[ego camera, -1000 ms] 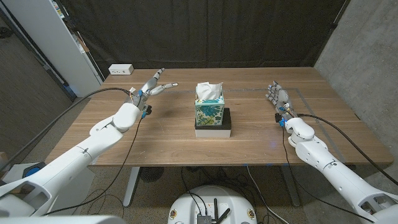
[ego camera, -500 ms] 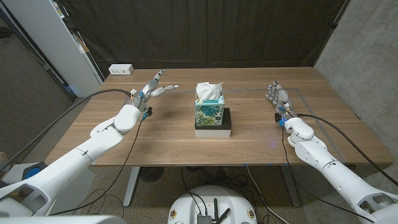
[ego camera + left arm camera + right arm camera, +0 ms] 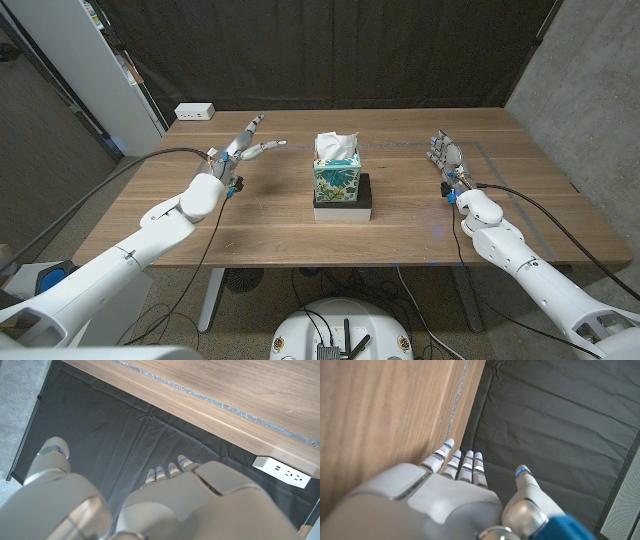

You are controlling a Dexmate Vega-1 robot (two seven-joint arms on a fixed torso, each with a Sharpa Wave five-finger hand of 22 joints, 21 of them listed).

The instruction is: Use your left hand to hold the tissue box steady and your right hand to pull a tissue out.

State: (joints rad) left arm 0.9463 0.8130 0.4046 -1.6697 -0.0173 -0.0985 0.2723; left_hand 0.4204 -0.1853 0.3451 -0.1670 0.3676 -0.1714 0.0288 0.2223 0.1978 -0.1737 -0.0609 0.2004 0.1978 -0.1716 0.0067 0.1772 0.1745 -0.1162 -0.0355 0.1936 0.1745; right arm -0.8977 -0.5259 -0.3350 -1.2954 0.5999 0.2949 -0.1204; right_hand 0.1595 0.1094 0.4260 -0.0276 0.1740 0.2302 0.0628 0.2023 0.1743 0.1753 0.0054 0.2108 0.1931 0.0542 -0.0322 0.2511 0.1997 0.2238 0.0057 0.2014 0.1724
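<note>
**Both robot hands apart from the tissue box, holding nothing**

The tissue box (image 3: 337, 177), printed with green leaves, stands upright at the centre of the head view on a black-and-white base (image 3: 344, 205) on the wooden worktop (image 3: 300, 235). A white tissue (image 3: 336, 146) sticks up from its top.

The left robot hand (image 3: 247, 146) is left of centre, well apart from the box, raised above the worktop with its fingers spread wide and pointing toward the upper right; it holds nothing. The right robot hand (image 3: 445, 153) is right of centre, also well apart from the box, fingers straight and close together, holding nothing.

A white power strip (image 3: 194, 112) lies near the worktop's far left corner, in the upper left of the frame. A dark curtain (image 3: 330, 50) hangs behind the worktop.
</note>
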